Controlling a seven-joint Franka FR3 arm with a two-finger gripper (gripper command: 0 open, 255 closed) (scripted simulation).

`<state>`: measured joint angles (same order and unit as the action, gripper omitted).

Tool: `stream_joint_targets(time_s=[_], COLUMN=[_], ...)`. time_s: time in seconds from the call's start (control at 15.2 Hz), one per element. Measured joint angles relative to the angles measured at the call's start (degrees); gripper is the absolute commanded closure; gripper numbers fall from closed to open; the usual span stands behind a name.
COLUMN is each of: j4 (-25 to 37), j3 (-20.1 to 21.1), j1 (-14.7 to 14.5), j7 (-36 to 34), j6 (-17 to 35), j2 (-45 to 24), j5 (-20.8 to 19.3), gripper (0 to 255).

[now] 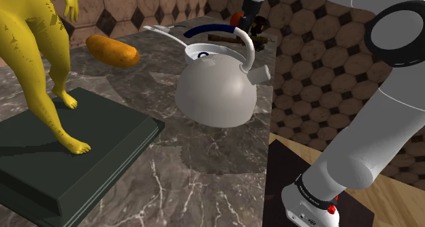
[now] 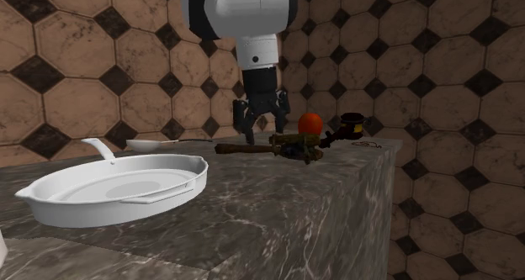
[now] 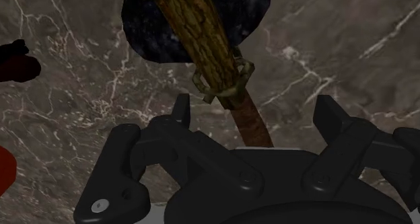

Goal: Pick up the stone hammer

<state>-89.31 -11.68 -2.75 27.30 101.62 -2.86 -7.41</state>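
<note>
The hammer (image 3: 210, 51) lies flat on the marble counter, a rough brown wooden handle lashed with cord to a dark stone head (image 3: 145, 27). In the second exterior view the hammer (image 2: 261, 148) rests near the counter's far end. My black gripper (image 2: 262, 129) hangs just above its handle. The fingers (image 3: 179, 112) stand apart, one on each side of the handle, and do not touch it. My gripper (image 3: 254, 115) is open. In the shoulder view the gripper (image 1: 245, 24) is at the far end of the counter, partly behind the kettle's handle.
A white kettle (image 1: 218, 89) stands mid-counter. Behind it lie an orange oblong thing (image 1: 112, 50) and a white oval dish (image 2: 118, 190). A yellow figure (image 1: 41, 62) stands on a dark base (image 1: 82, 150). A red ball (image 2: 311, 123) and a dark object (image 2: 349, 125) sit beside the hammer. The counter edge (image 2: 383, 152) is close.
</note>
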Motion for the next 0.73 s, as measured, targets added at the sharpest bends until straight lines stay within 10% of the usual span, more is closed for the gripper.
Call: stream_joint_targets(time_s=[0.26,0.33,0.73], j4=[-2.9,-3.0,-2.6], j3=[0.0,0.0,0.0], j1=[-0.1,0.0,0.0], j7=[-0.4,-0.4,-0.4], j6=[2.5,2.7,2.8], j2=[0.4,0.4,0.3], j5=[-0.2,-0.2,-0.2], gripper=[0,255,255])
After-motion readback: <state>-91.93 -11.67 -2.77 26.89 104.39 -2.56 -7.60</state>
